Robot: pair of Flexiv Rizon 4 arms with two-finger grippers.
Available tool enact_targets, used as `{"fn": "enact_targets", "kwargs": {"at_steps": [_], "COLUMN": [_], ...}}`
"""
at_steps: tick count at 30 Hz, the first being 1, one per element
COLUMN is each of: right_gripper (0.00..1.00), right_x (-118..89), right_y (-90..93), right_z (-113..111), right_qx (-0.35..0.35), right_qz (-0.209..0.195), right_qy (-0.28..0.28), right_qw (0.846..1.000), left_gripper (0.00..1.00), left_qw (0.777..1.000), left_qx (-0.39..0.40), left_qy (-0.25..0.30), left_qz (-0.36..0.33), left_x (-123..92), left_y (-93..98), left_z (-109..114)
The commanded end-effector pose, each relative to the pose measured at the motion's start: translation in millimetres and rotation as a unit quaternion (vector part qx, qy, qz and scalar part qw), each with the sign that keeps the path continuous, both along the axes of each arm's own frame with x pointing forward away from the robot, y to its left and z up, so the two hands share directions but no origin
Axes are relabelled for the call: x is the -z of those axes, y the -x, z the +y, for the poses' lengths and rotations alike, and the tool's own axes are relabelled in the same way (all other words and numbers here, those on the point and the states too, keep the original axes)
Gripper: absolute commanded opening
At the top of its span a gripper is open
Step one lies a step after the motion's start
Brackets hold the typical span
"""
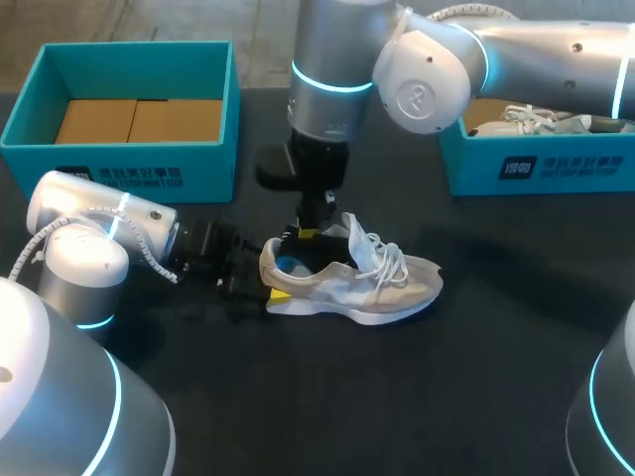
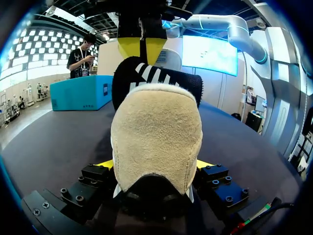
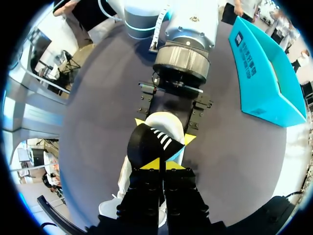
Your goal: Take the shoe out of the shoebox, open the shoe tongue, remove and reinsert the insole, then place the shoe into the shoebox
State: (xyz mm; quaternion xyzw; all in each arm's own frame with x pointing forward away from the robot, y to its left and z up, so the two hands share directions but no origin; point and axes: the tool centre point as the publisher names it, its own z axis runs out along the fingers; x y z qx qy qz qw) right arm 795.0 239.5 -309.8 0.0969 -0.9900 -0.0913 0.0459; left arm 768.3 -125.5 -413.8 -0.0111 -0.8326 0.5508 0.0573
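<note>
A beige and white sneaker (image 1: 377, 288) lies on the black table with its toe to the right and its tongue raised. My left gripper (image 1: 268, 283) clasps the heel (image 2: 156, 127) from both sides, a yellow tip against each flank. From above, my right gripper (image 1: 310, 236) hangs over the shoe's opening. It is shut on the heel end of a black insole with white stripes (image 3: 151, 144). The insole (image 2: 156, 81) stands partly out of the shoe, arching up behind the heel.
A teal shoebox (image 1: 129, 159) with brown cardboard inside stands at the back left. A second teal box (image 1: 536, 164) at the back right holds another light shoe. My right arm crosses over the table's middle.
</note>
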Motion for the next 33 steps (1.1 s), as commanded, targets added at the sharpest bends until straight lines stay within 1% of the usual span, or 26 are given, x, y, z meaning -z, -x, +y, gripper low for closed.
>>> {"fn": "enact_targets", "kwargs": {"at_steps": [1,5,10,12,14,17,19,25,29,33], "right_gripper": [0.00,0.00,0.01,0.06,0.09,0.11,0.17,0.24,0.34,0.39], "right_x": [-1.9,1.6,0.6,0.7,0.9,0.6,0.2,0.1,-2.1,-4.4], "right_y": [-1.8,-1.5,-1.1,-0.9,-0.8,-0.6,-0.5,-0.8,-0.6,0.6], "right_z": [4.2,3.0,1.7,0.9,0.7,0.0,-0.7,-2.1,-2.6,-2.5], "right_qx": [-0.004,-0.002,-0.002,-0.002,-0.003,-0.005,-0.006,-0.008,-0.009,-0.009], "right_qz": [0.001,0.005,0.005,0.004,0.005,0.006,0.006,0.009,0.009,0.011], "right_qy": [0.001,-0.001,-0.002,-0.002,-0.003,-0.003,-0.003,-0.003,-0.003,-0.003], "right_qw": [1.000,1.000,1.000,1.000,1.000,1.000,1.000,1.000,1.000,1.000], "left_gripper": [0.00,0.00,0.00,0.00,0.00,0.00,0.00,0.00,0.00,0.00], "left_qw": [1.000,1.000,1.000,1.000,1.000,1.000,1.000,1.000,1.000,1.000], "left_qx": [0.000,0.000,0.000,0.000,0.000,0.000,0.000,0.000,0.000,0.000], "left_qy": [0.000,0.000,0.000,0.000,0.000,0.000,0.000,0.000,0.000,0.000], "left_qz": [0.000,0.000,0.000,0.000,0.000,0.000,0.000,0.000,0.000,0.000], "left_x": [1.4,1.4,1.4,1.4,1.4,1.4,1.4,1.4,1.4,1.4], "left_y": [-0.2,-0.2,-0.2,-0.2,-0.2,-0.2,-0.2,-0.2,-0.2,-0.2], "left_z": [-0.2,-0.2,-0.2,-0.2,-0.2,-0.2,-0.2,-0.2,-0.2,-0.2]}}
